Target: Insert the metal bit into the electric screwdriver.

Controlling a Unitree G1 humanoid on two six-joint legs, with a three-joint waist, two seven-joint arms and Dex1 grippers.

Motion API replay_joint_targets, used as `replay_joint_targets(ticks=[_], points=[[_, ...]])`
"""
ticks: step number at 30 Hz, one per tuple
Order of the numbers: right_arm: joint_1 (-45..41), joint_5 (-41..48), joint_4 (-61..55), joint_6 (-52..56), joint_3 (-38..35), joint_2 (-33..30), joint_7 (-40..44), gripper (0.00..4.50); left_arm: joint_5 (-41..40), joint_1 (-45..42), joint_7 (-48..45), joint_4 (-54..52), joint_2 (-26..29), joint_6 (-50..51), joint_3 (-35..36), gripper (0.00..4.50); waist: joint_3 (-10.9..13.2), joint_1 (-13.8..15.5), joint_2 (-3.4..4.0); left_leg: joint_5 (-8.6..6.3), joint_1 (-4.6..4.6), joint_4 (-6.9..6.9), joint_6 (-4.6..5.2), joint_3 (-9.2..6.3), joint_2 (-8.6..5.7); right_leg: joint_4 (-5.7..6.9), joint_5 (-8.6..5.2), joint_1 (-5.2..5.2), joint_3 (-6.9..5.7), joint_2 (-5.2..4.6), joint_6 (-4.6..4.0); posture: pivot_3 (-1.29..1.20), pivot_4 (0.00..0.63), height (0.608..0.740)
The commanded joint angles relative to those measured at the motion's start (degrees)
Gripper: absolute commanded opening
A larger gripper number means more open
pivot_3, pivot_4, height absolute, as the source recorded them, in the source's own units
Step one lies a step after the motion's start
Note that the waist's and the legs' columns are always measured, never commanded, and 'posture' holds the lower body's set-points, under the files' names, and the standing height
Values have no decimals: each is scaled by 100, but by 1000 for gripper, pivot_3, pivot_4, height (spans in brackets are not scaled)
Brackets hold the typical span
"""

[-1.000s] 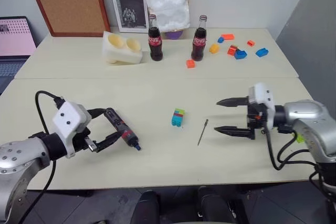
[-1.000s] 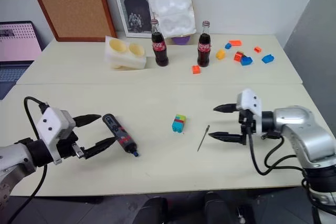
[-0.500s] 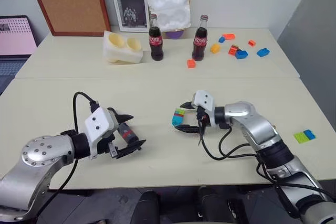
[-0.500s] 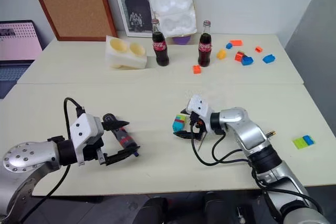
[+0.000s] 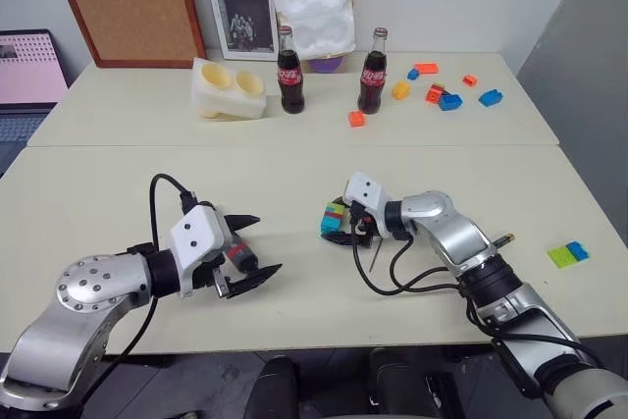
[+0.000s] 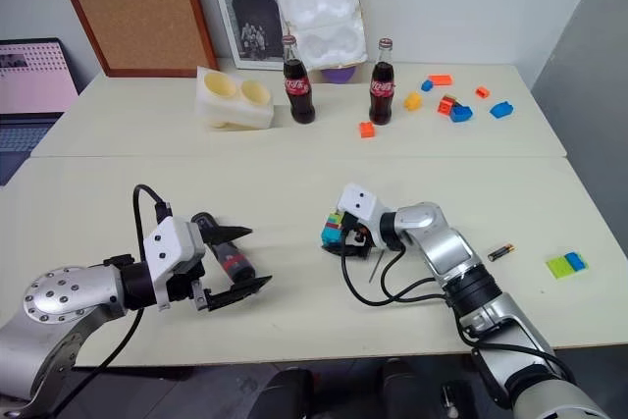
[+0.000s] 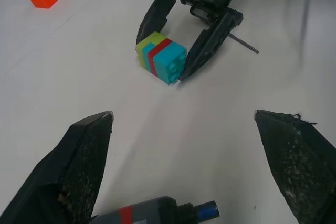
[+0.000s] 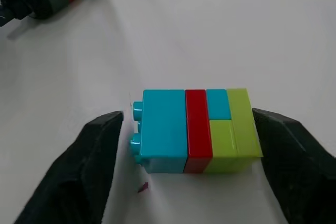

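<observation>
Overhead, the left hand stands open well above the electric screwdriver lying on the worktop; it should go on towards the metal bit. From the left wrist, the right hand brackets a brick stack, fingers apart, empty; the metal bit lies just beside, but close on the stack.

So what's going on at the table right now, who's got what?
Nothing is held yet. The left tool is open with its fingers well above the electric screwdriver, which lies on the table. The right tool is open around the stack of coloured blocks, not the metal bit, which lies on the table just behind that tool. The bit is not yet in the screwdriver.
</observation>
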Motion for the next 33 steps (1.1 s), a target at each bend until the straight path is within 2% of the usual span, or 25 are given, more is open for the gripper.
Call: replay_joint_targets(ticks=[1,2,5,9,12,14,16,19,22,26,30,32,33], points=[[7,-33,-179,-146,-124,34,-36,2829,-173,-42,-135,-7,-30,-51,-19,4500,0,0,0,0,0,0,0,0,0,0,0,0,0,0,0,0,150,740],[53,-69,-247,-175,-152,25,-121,2694,-240,-92,-178,5,-46,-21,-52,4500,0,0,0,0,1,0,0,0,0,0,0,0,0,0,0,0,150,740],[183,-24,-568,-84,-392,-80,-308,2696,-339,-267,-176,47,-137,30,-172,4500,0,15,0,0,0,0,0,-1,0,2,0,0,-1,0,0,0,150,740],[468,186,-1138,445,-1202,-482,-689,2696,-354,-509,-53,65,-337,83,-386,4500,1,36,2,0,-5,3,0,-4,-6,1,0,1,1,-3,2,0,150,740],[866,305,-1364,866,-2312,-1040,-1233,2696,-207,-959,-71,154,-539,54,-899,4500,1,64,2,0,-7,3,0,-8,-12,-6,0,6,0,-6,6,0,150,740],[1006,207,-1287,886,-2612,-1248,-1496,2696,-188,-1244,-46,204,-671,105,-1117,4500,1,58,4,0,-5,3,0,-4,-10,-8,-1,8,3,-5,7,0,150,740],[1058,114,-1134,824,-2778,-1339,-1764,2696,-334,-1510,47,255,-868,304,-1213,4500,1,38,4,0,-5,3,0,-7,-12,-6,-1,9,2,-4,8,0,150,740],[1018,-188,44,352,-3124,-1518,-2513,2696,-145,-2365,-43,622,-1417,208,-1888,4500,-1,-9,6,1,7,2,1,2,-7,2,0,13,11,2,9,0,150,740],[726,108,737,451,-3555,-1275,-2961,2695,39,-2879,-192,949,-1798,105,-2400,4500,-2,-48,8,2,6,8,4,7,-11,1,4,14,22,3,14,0,150,740],[482,300,1267,341,-3768,-1133,-3125,2695,260,-3291,-225,1383,-2139,-6,-2735,4500,-2,-141,9,3,7,8,4,15,-12,2,7,13,32,5,19,0,150,740],[480,435,1216,434,-3850,-1083,-3202,2695,487,-3589,-219,1735,-2400,-137,-2949,4500,-2,-132,10,3,6,7,4,8,-12,3,6,13,28,6,19,0,150,740],[534,525,1062,487,-3926,-1070,-3259,3404,542,-3666,-180,1858,-2518,-159,-2950,4500,-2,-133,10,3,3,7,5,10,-13,0,7,13,31,6,19,0,150,740],[595,571,885,516,-3963,-1078,-3272,3479,568,-3708,-131,1922,-2592,-177,-2919,4500,-2,-127,10,3,3,7,4,10,-13,0,7,13,31,6,20,0,150,740]])
